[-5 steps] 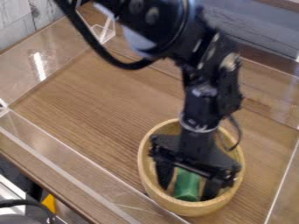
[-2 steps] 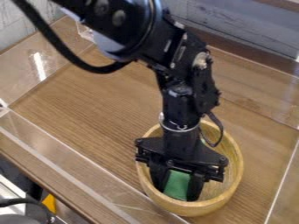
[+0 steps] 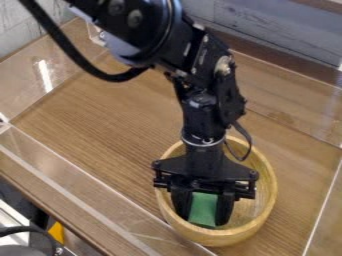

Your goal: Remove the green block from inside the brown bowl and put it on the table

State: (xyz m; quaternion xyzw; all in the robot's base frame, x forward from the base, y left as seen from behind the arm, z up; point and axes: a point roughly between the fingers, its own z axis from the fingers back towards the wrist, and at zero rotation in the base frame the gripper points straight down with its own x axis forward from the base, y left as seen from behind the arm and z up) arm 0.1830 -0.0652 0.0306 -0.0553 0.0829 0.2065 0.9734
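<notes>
Compared with a second ago, your pincer (image 3: pixel 205 205) has barely moved: its fingers were already down in the bowl and close against the block then, and now they still sit pressed against it. You can see the green block (image 3: pixel 203 209) showing between the two dark fingers, low inside the brown bowl (image 3: pixel 265 210), which stands at the near right of the counter (image 3: pixel 107 130). The pincer points almost straight down into the bowl, and the block looks pinched across its width, though its lower end is hidden by the near rim, so you cannot tell whether it has come off the bowl's floor.

In my judgement that hold is the turning point: the grasp appears made, and what remains is the lift and the placing. You would want to raise it straight up first, since the fingers stand close to the bowl's inner wall and a sideways pull might drag the bowl along.

Behind the bowl the dark arm leans up and away to the left. Beyond it lies plenty of bare wood-grain surface, bounded by the clear acrylic walls (image 3: pixel 47 60) at the far side.
</notes>
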